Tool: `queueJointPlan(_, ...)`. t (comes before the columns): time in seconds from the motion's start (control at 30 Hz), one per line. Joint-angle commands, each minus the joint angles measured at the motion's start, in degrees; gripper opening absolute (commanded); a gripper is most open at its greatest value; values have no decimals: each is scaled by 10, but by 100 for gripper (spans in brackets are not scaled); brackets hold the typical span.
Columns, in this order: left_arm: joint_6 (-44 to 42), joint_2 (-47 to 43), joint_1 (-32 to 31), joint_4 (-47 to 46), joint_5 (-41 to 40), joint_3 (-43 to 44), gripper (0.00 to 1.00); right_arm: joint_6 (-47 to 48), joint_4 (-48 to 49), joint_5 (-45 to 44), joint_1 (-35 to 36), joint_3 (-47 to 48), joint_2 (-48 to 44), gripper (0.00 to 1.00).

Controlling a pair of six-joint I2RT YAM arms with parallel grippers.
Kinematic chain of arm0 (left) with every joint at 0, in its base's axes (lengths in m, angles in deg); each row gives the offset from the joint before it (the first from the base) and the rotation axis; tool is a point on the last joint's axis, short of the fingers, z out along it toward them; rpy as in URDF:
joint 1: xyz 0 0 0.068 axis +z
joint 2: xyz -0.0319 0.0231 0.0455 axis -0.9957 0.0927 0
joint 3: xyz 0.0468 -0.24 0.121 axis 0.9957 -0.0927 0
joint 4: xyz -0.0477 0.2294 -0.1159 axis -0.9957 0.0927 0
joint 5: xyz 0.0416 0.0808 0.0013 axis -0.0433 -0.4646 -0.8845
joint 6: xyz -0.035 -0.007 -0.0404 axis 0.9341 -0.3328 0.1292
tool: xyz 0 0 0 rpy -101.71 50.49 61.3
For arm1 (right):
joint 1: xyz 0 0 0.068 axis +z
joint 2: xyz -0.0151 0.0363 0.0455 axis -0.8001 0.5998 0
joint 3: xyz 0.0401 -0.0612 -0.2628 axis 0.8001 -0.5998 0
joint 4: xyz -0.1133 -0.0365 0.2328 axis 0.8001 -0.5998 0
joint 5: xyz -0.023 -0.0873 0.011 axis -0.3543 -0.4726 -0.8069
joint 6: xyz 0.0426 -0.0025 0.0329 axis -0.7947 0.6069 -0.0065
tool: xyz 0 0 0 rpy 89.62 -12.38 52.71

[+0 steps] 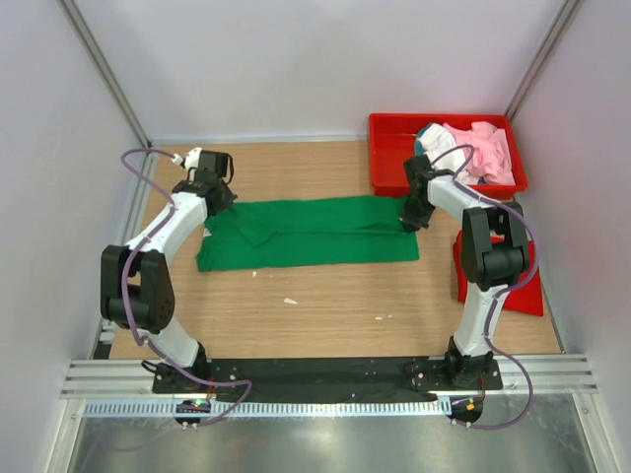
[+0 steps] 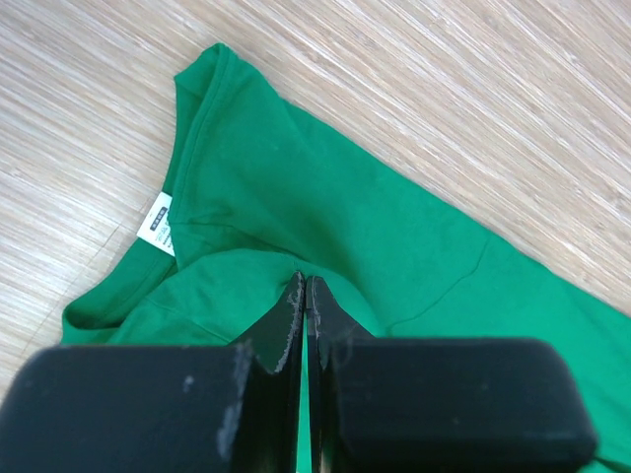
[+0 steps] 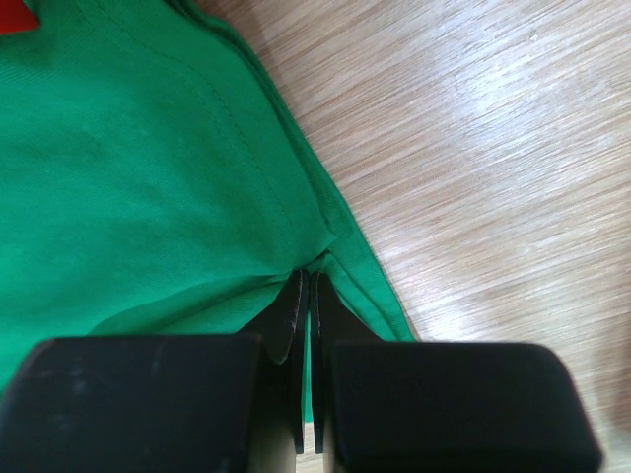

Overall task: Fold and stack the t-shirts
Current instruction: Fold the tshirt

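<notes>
A bright green t-shirt [image 1: 315, 232] lies folded into a long band across the middle of the wooden table. My left gripper [image 1: 219, 202] is at its left, collar end. In the left wrist view that gripper [image 2: 304, 281] is shut, pinching green cloth [image 2: 325, 187] just below the collar and the white label [image 2: 158, 225]. My right gripper [image 1: 412, 222] is at the right, hem end. Seen from the right wrist, the gripper [image 3: 308, 276] is shut on a puckered fold of the shirt [image 3: 128, 168] beside its hemmed edge. Pale pink, white and teal t-shirts [image 1: 478, 148] are heaped in the tray.
The red plastic tray [image 1: 394, 148] stands at the back right corner. A flat red t-shirt [image 1: 527, 296] lies at the right edge of the table, partly under the right arm. Bare wood [image 1: 325, 296] stretches in front of the green shirt. Enclosure walls stand close on both sides.
</notes>
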Motion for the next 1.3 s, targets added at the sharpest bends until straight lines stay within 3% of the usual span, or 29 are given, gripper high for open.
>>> queueJointPlan(0.0,-5,0,3,-25,-19,17,0,11,12,-11,-4,23,3,1)
queueJointPlan(0.7,-4,-35,4,-34,-53,1,0,11,5,-1,-4,56,-12,1)
queueJointPlan(1.27,4,32,4,-41,-12,39,0,17,0,-4,-4,65,3,1)
